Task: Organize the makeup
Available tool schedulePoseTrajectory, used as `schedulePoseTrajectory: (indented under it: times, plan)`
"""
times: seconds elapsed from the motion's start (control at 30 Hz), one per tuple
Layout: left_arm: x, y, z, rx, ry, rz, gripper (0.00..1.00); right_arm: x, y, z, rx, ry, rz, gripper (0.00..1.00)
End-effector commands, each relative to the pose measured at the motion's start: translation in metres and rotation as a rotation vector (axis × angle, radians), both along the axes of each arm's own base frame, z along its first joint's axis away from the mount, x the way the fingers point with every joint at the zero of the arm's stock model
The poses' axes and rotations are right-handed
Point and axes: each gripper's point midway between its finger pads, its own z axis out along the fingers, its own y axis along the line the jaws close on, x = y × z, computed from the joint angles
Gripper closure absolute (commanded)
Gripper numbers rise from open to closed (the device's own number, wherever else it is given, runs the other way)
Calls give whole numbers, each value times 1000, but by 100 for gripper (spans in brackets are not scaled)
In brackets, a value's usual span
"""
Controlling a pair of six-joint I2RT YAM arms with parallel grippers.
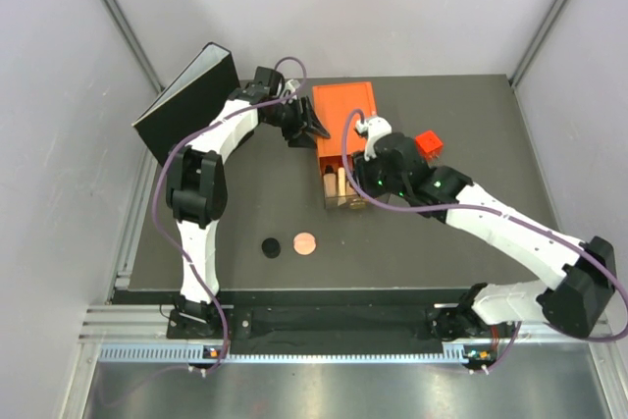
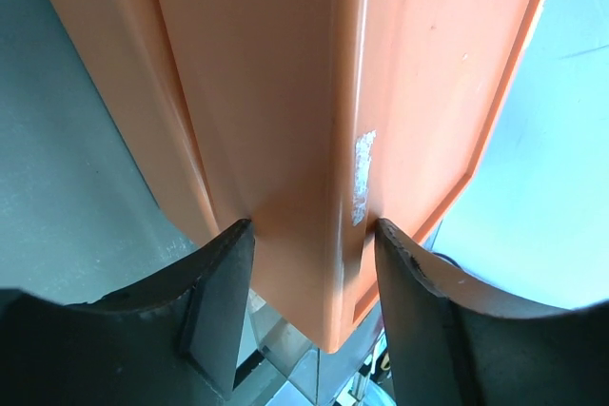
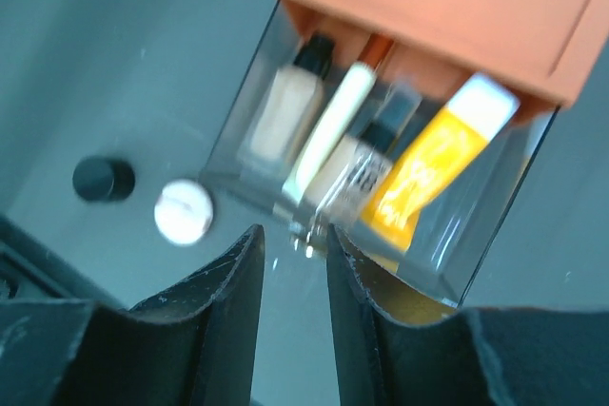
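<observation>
Makeup (image 1: 339, 186) sits in two places just now. Four pieces lie side by side in the clear drawer (image 3: 233, 140) pulled out from under the orange box (image 1: 343, 110): two tan bottles (image 3: 285, 106), a slim beige tube (image 3: 333, 116) and an orange-yellow tube (image 3: 433, 159). The black disc (image 1: 271, 246) and the pinkish-copper disc (image 1: 305, 242) are still out on the counter (image 1: 392, 262), close together and well apart from the drawer.

The left gripper (image 2: 314, 230) is clamped on an edge of the orange box, one finger against each face. The right gripper (image 3: 293, 235) is moving in the air above the drawer with its fingers only narrowly apart.

My guess is that the drawer is the step in hand, with the left arm there to brace the box. Done well, that brace should not slacken while the right arm works, or the whole box will slide along the counter. Any pull or push ought to run straight along the drawer's travel, because a sideways tug would likely bind it. The tubes and bottles lie loose and may roll, so the motion wants to be slow. The drawer is probably best left open until both discs are fetched.
</observation>
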Motion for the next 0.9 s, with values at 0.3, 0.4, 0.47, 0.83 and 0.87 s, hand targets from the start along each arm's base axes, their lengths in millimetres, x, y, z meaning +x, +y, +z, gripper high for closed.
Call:
schedulePoseTrajectory:
  times: [0.3, 0.4, 0.47, 0.83, 0.87]
  plan:
    - [12, 34, -32, 164, 0, 91, 31, -73, 2, -14, 107, 75, 163, 100]
    - [12, 35, -34, 166, 4, 95, 29, -74, -1, -31, 68, 96, 133, 100]
    - [12, 34, -35, 164, 4, 94, 29, -71, -4, -44, 35, 105, 105, 100]
    - [15, 33, -33, 158, 1, 91, 29, -24, -11, -63, -102, 28, -93, 100]
    - [15, 33, -33, 158, 1, 91, 29, -19, -9, -67, -115, 26, -101, 100]
